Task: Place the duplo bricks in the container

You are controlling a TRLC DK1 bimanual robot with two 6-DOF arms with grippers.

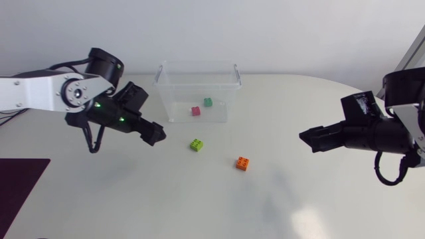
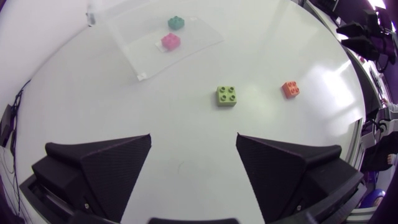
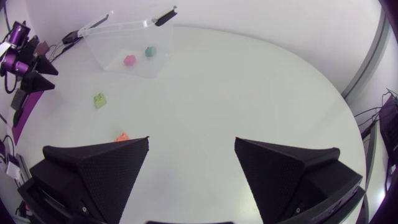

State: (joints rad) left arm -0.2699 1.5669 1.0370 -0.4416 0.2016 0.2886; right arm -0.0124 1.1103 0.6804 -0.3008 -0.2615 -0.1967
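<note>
A clear plastic container [image 1: 174,85] stands at the back middle of the table with a pink brick [image 1: 196,111] and a teal brick [image 1: 208,101] inside. A lime green brick [image 1: 197,144] and an orange brick [image 1: 243,162] lie on the table in front of it. My left gripper [image 1: 157,133] hovers left of the green brick, open and holding nothing. In the left wrist view the green brick [image 2: 226,95] and orange brick [image 2: 290,89] lie ahead of the gripper [image 2: 193,152]. My right gripper [image 1: 307,139] is open and holding nothing, right of the orange brick [image 3: 122,136].
A dark purple mat [image 1: 18,186] lies at the front left corner of the table. The container [image 3: 124,43] shows far ahead in the right wrist view, with my left arm [image 3: 25,65] beside it.
</note>
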